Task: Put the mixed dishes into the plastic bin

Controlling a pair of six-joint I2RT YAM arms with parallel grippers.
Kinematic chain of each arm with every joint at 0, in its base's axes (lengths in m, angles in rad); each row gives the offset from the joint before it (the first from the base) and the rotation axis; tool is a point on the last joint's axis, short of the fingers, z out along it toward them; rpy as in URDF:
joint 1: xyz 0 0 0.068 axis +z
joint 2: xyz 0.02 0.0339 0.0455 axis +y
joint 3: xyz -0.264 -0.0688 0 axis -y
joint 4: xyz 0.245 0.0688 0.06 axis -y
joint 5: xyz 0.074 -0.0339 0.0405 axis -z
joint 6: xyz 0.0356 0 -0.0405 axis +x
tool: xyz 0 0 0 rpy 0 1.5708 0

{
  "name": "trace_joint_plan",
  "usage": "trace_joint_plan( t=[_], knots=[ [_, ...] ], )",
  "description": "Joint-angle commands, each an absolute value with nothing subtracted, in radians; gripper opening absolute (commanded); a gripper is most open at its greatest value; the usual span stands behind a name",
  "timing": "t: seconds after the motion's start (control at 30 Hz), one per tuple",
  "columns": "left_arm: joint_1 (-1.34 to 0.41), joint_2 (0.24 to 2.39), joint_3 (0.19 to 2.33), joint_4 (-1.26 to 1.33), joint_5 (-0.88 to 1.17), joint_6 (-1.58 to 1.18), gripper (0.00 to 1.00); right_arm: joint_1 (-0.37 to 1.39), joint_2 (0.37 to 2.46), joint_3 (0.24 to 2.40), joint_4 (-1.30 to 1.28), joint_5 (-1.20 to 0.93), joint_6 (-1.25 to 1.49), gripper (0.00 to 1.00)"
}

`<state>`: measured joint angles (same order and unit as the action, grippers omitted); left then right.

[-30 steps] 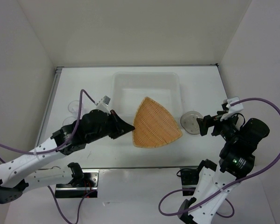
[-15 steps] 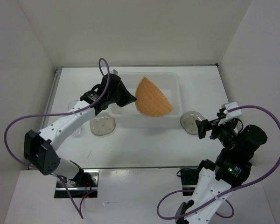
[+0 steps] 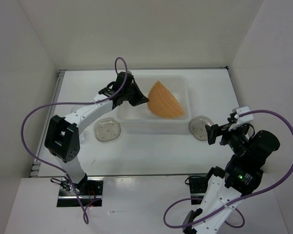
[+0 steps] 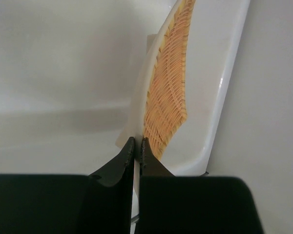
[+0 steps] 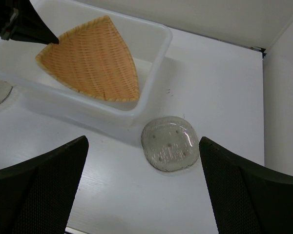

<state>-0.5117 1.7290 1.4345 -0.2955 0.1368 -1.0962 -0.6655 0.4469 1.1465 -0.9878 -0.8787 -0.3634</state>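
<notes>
I count one woven fan-shaped plate [image 3: 167, 100], one plastic bin [image 3: 154, 78] and two grey speckled plates on the desk [image 3: 151, 156]. The left arm stretches far forward, and the left gripper [image 4: 137, 142] pinches the woven plate's corner, so the plate stands tilted inside the bin ahead of it. The right gripper [image 5: 142, 146] hovers spread wide, with the right speckled plate [image 5: 170, 143] just ahead of it beside the bin and the left speckled plate [image 3: 107, 130] far off.

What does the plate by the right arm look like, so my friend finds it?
Start at the white plastic bin. Just outside its right near corner lies a rounded-square plate. It is grey, see-through and speckled, unlike the orange woven plate in the bin.
</notes>
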Motion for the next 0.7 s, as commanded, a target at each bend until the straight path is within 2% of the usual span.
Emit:
trace_joint_plan(
  t=[0.0, 0.4, 0.5, 0.57, 0.63, 0.67],
  knots=[
    [-0.492, 1.767, 1.485, -0.189, 0.193, -1.069, 0.0, -0.672, 0.457, 1.163, -0.965, -0.876, -0.354, 0.98],
    [-0.463, 1.93, 1.499, -0.124, 0.342, -1.006, 0.0, -0.672, 0.457, 1.163, -0.965, -0.876, -0.354, 0.98],
    [-0.454, 1.96, 1.517, -0.124, 0.37, -0.982, 0.08, -0.672, 0.457, 1.163, -0.965, -0.876, -0.345, 0.98],
    [-0.454, 1.971, 1.529, -0.124, 0.38, -0.97, 0.18, -0.681, 0.457, 1.163, -0.965, -0.876, -0.345, 0.98],
    [-0.454, 1.971, 1.529, -0.124, 0.38, -0.96, 0.31, -0.681, 0.457, 1.163, -0.965, -0.876, -0.345, 0.98],
    [-0.454, 1.971, 1.529, -0.124, 0.38, -0.96, 0.45, -0.69, 0.457, 1.163, -0.965, -0.876, -0.345, 0.98]
  ],
)
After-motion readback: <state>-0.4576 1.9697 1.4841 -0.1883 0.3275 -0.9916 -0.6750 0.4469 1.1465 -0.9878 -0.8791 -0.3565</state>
